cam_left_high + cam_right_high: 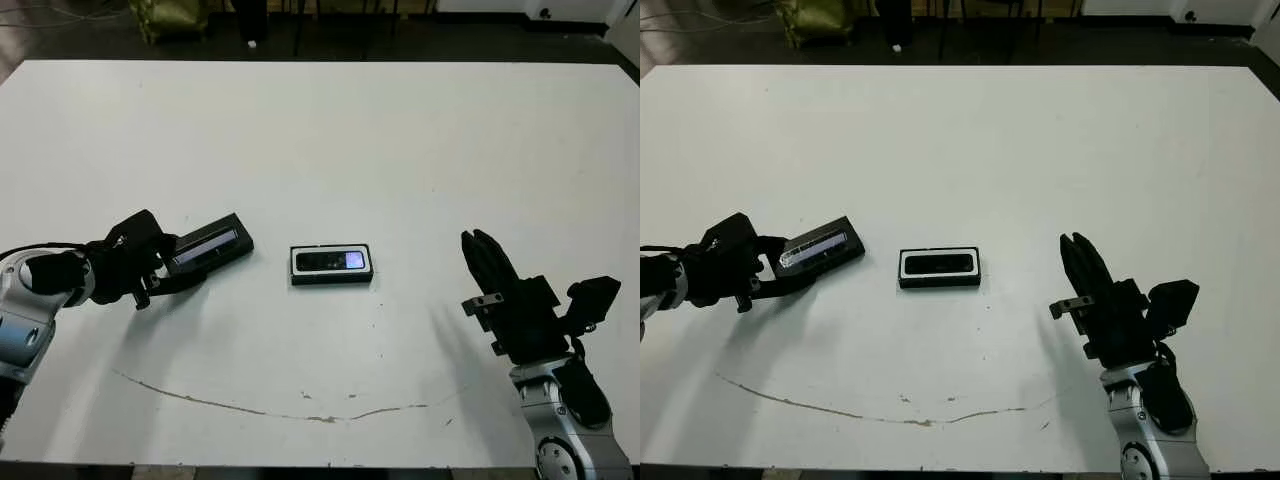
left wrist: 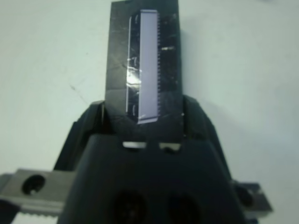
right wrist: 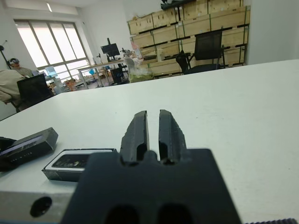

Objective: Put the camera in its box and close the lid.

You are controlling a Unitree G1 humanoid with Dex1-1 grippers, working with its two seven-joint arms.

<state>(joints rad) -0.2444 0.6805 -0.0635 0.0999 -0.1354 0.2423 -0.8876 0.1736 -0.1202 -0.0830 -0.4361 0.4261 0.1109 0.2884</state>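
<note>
Left pincer (image 1: 170, 262) clamped on lid (image 1: 208, 244); camera (image 1: 332, 262) lies in box (image 1: 332, 277); right pincer (image 1: 484, 258) together, empty.

Camera (image 1: 333, 262) lying flat inside box (image 1: 332, 277), mid-table.
Lid (image 1: 208, 243), silver-striped, sitting tilted just left of the box.

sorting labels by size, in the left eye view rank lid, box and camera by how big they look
1. lid, held in the left gripper; it looks close to the box, so this order is unsure.
2. box.
3. camera, lying inside the box, clearly smallest.
</note>
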